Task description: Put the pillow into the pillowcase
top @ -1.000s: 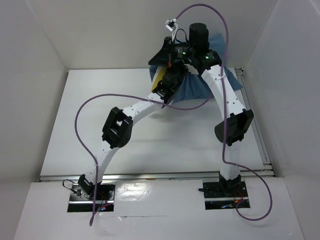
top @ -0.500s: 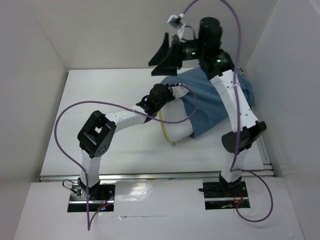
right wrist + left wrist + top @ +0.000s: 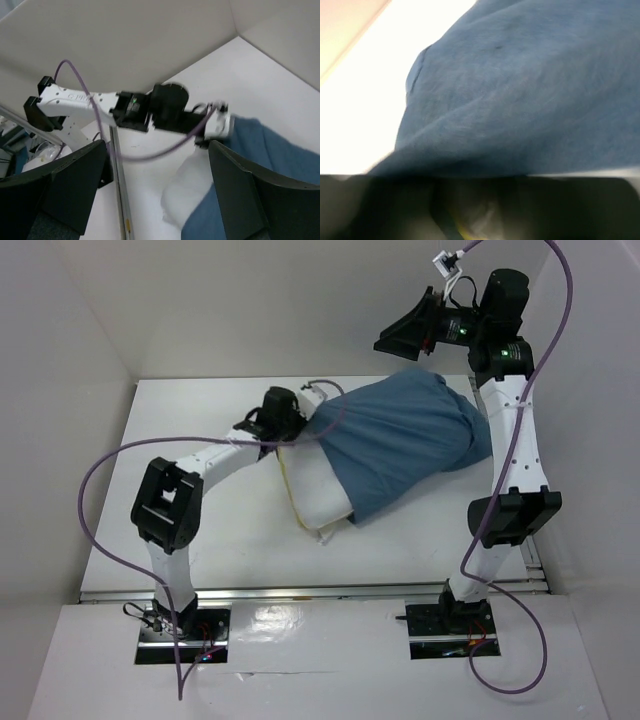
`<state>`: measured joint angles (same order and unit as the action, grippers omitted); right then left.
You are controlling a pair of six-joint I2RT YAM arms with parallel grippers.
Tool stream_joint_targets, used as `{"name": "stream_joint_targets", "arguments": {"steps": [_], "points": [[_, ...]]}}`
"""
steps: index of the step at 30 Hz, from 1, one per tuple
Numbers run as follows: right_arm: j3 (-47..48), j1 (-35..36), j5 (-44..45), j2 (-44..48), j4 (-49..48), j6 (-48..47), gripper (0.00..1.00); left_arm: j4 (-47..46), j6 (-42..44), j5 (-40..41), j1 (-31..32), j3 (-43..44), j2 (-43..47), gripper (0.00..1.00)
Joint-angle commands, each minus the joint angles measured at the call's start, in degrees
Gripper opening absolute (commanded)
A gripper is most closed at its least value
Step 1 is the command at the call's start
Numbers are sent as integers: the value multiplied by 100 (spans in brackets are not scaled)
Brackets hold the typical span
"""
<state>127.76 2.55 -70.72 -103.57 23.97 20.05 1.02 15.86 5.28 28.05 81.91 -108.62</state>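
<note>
The dusty-blue pillowcase (image 3: 405,445) lies wrinkled on the white table at the back centre. The white pillow (image 3: 318,495) sticks out of its near-left opening, its yellow strip (image 3: 289,490) showing. My left gripper (image 3: 293,428) sits at the pillowcase's left edge. In the left wrist view blue cloth (image 3: 520,90) fills the frame and the jaws below it are dark, so their state is unclear. My right gripper (image 3: 408,332) hangs high above the back right, open and empty. Its wrist view looks down on the pillow (image 3: 187,192) and pillowcase (image 3: 270,150) between wide black fingers (image 3: 240,175).
White walls close in the table on the left, back and right. A metal rail (image 3: 528,540) runs along the right edge and another (image 3: 300,592) along the near edge. Purple cables (image 3: 95,490) loop off both arms.
The right gripper opened, let go of the pillowcase and swung up and right. The bundle dropped flat onto the table. The left arm pulled back to the left along the case's edge.
</note>
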Motion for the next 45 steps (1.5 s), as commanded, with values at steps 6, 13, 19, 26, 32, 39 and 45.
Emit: {"name": "stream_joint_targets", "arguments": {"steps": [6,13,19,26,32,39,45], "points": [[-15,-123,372,276,2038,-1606,94,1955,-1050,-1871,-1592,1057,-188,100],[-866,140,1622,864,2867,-2901,100,2788,451,-2654,-1312,-77,1587,100],[-1745,868,2254,1172,3166,-3533,100,3748,1780,-2918,-741,-675,2695,100],[-2729,1573,2694,1488,3290,-3798,100,4521,1991,-2674,-134,-1106,3189,100],[-3941,1995,3538,1927,3062,-3685,100,3442,2317,-2103,182,-2202,4075,100],[-4548,1995,3846,2104,3009,-3543,100,2115,2624,-1776,561,-3302,4595,100],[-4717,1741,3899,2104,2956,-3420,100,1577,2931,-2040,684,-3629,4288,100]]}}
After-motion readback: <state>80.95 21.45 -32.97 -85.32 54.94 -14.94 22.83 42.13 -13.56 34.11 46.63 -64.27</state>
